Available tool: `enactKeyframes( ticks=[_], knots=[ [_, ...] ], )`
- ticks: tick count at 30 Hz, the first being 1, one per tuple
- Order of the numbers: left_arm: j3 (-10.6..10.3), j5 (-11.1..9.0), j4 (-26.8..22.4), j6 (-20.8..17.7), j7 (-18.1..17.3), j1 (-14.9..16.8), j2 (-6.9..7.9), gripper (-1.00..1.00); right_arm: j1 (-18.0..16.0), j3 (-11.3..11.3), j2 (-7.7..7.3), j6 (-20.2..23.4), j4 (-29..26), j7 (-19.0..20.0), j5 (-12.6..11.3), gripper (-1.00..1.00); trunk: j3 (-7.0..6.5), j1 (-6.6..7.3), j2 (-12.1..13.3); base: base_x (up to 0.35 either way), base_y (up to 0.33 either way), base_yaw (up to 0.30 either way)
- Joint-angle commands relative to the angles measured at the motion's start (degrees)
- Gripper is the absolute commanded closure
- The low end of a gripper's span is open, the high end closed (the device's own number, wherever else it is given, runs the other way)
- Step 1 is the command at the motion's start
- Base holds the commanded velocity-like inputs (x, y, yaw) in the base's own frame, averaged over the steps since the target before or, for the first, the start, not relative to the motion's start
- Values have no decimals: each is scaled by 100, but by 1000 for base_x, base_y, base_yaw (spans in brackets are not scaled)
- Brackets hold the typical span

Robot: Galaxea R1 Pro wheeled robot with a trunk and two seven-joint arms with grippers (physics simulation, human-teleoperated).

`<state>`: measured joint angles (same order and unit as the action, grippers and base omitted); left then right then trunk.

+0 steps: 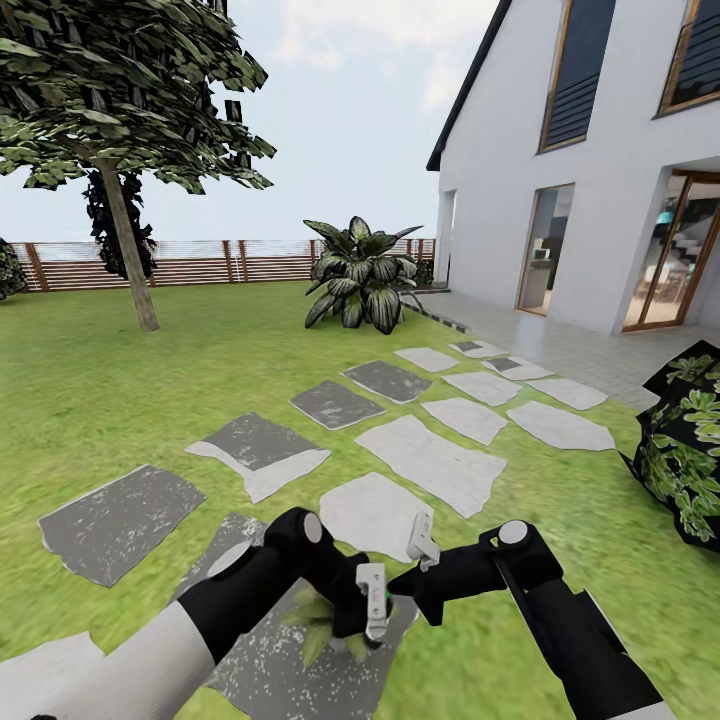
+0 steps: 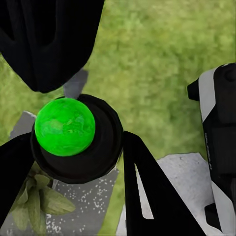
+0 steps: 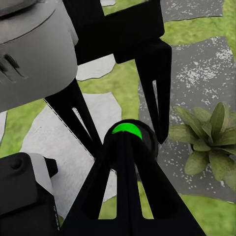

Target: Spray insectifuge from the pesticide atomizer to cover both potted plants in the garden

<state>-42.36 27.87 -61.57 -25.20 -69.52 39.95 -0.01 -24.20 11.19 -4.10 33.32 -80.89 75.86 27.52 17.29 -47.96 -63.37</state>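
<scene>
- Left gripper [image 1: 383, 603] sits lowest and closest in the head view, meeting the right gripper [image 1: 398, 588] nose to nose over a grey slab [image 1: 265, 665].
- Left fingers [image 2: 147, 187] are clamped on either side of a black round body with a bright green cap. I take this for the pesticide atomizer [image 2: 65, 127], but its trigger head is hidden.
- Right fingers [image 3: 105, 191] are pressed together into a point, tips at the green cap. Cannot tell whether they touch it.
- The right wrist view shows the left gripper's two fingers straddling the cap from the far side.
- Potted plant [image 1: 318, 625]: a low rosette of pointed green leaves, below and to the left of the two grippers and partly covered by the left one. It stands on the grey slab. The pot is hidden.
- Whitish specks [image 3: 196, 73] dot the slab around the plant. Whether any sit on the leaves is too fine to tell.
- Lawn [image 1: 120, 400] lies all round, with grey and white stepping stones [image 1: 430, 462] running toward the white house [image 1: 610, 150].
- Slatted brown fence [image 1: 200, 262] closes off the back.
- A tree [image 1: 125, 240] stands on the left, well apart from the robot.
- A big striped-leaf plant [image 1: 362, 275] stands in front of the fence.
- A dark leafy bush [image 1: 685, 450] sits at the right edge.
</scene>
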Motion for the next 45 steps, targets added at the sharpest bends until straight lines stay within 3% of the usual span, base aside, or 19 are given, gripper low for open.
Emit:
enactKeyframes(
  ticks=[1, 7, 9, 11, 13, 17, 22, 23, 24, 25, 26, 28, 30, 33, 34, 36, 38, 40, 45],
  knots=[
    [-1, 17, 37, -58, -27, 5, 8, 100, -5, 6, -3, 52, -10, 26, 25, 100, 8, 0, -5, 0, 0, 0],
    [34, 24, 739, -56, -1, 20, 53, 100, -5, 15, 3, 52, -7, 25, 25, 100, 8, 0, -5, 0, 0, 0],
    [132, 25, 877, -56, 1, 27, 166, 100, -5, 21, 5, 52, -10, 27, 25, 100, 8, 0, -5, 0, 0, 0],
    [401, 26, 921, -56, 0, 30, 295, 100, -5, 18, 6, 52, -10, 27, 25, 100, 8, 0, -5, 0, 0, 0],
    [829, 26, 923, -56, 5, 30, 384, 100, -5, 10, 6, 52, -11, 28, 25, 100, 8, 0, -5, 0, 0, 0],
    [1889, 26, 887, -87, 32, 20, 427, 100, 16, -10, -38, 48, -15, 29, 17, 100, 8, 0, -5, 0, 0, 0],
    [2666, 26, 883, -141, 33, -105, 444, 100, 49, -130, -189, 44, 12, -11, 4, 100, 8, 0, -5, 0, 0, 0],
    [2948, 26, 883, -155, 34, -159, 467, 100, 61, -349, -202, 44, 19, -15, 6, 100, 8, 0, -5, 0, 0, 0],
    [3165, 26, 883, -176, 35, -198, 481, 100, 62, -587, -206, 44, 26, -18, 6, -100, 8, 0, -5, 0, 0, 0],
    [3401, 26, 883, -205, 35, -235, 509, 100, 63, -898, -209, 43, 31, -21, 7, -100, 8, 0, -5, 0, 0, 0],
    [3770, 26, 883, -242, 35, -277, 596, 100, 64, -1426, -211, 42, 40, -30, 9, -100, 8, 0, -5, 0, 0, 0],
    [4227, 26, 883, -272, 35, -315, 701, 100, 65, -2087, -213, 33, 50, -60, 57, -100, 8, 0, -5, 0, 0, 0],
    [4699, 29, 883, -392, 35, -404, 757, 100, 65, -2766, -210, 28, 57, -154, 269, -100, 8, 0, -5, 0, 0, 0],
    [4936, 33, 883, -694, 35, -594, 777, 100, 65, -3297, -183, -7, 255, -434, 650, -100, 8, 0, -5, 0, 0, 0],
    [4955, 34, 883, -782, 35, -645, 776, 100, 65, -3355, -169, -48, 373, -634, 713, -100, 8, 0, -5, 0, 0, 0],
    [4972, 34, 882, -921, 59, -717, 771, 100, 65, -3415, -148, -116, 659, -1238, 779, -100, 8, 0, -5, 0, 0, 0],
    [4985, 34, 883, -1193, 165, -752, 762, 100, 65, -3442, -139, -151, 1058, -2157, 810, -100, 8, 0, -5, 0, 0, 0],
    [4989, 40, 883, -1644, 347, -763, 758, 100, 65, -3446, -136, -162, 1358, -2901, 812, -100, 8, 0, -5, 0, 0, 0],
    [4943, 47, 901, -2597, 965, -749, 733, 100, 65, -3466, 51, -162, 1549, -4156, 808, -100, 8, 0, -5, 0, 0, 0]
  ],
)
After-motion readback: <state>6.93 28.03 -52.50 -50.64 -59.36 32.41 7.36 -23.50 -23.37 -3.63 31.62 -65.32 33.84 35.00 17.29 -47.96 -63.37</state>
